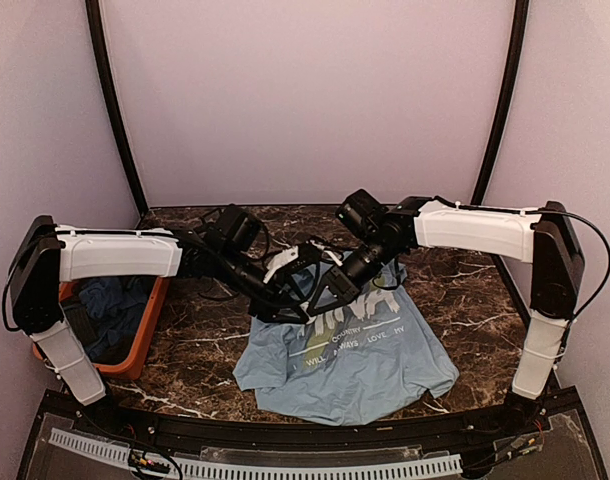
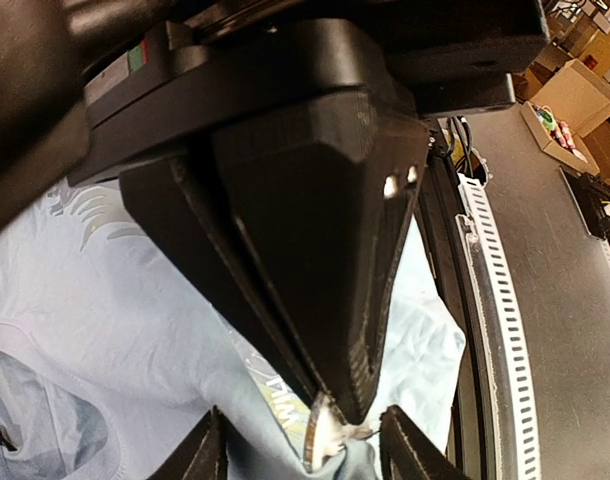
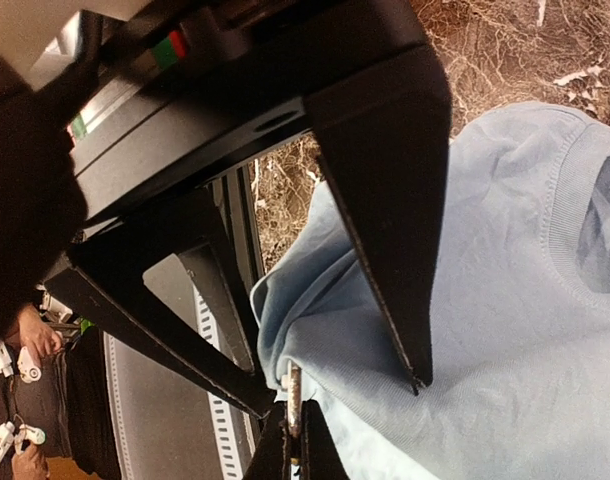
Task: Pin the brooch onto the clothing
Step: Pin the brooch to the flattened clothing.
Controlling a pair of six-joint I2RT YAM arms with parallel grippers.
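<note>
Apparently the right gripper [image 3: 293, 425] had the brooch [image 3: 293, 388]. Its jaws were pressed fully together, and a thin metallic sliver stood edge-on at their tips. I took that sliver for the disc seen side-on, though the wrist views were too dark and close for me to be sure. It sat right against a raised fold of the light blue T-shirt [image 1: 360, 365], up by the collar end above the white lettering. That is a sensible spot, since a lifted fold gives the pin something to bite through without catching the layer beneath.

My left gripper [image 2: 302, 430] had its jaws apart, one finger on either side of the right one's tips, with the fold and brooch between them. As far as I could see it was gripping nothing. I judged it was there to steady or gather the cloth while the right arm worked the pin.

The rest of the shirt lay flat on the marble worktop [image 1: 475, 290], which kept it from sliding. The orange bin [image 1: 153, 335] of darker blue garments [image 1: 115, 305] stood well off to the left.
</note>
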